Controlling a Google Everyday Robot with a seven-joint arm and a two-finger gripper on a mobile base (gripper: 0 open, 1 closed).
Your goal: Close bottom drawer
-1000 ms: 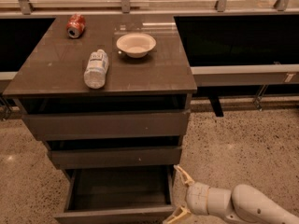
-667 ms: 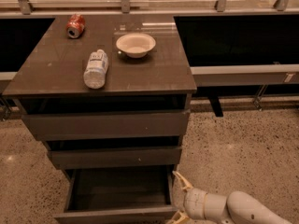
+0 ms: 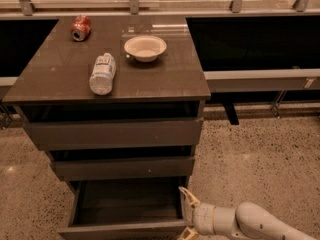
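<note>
Though the gripper (image 3: pixel 186 215) has crept a bit leftward, fingers spread and empty, the bottom drawer (image 3: pixel 127 206) just left of it still sticks out toward camera, front panel running left-right.

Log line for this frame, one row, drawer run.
task: close bottom drawer | bottom drawer: open, pulled out | gripper: open, at drawer's right front corner | status: not yet closed
</note>
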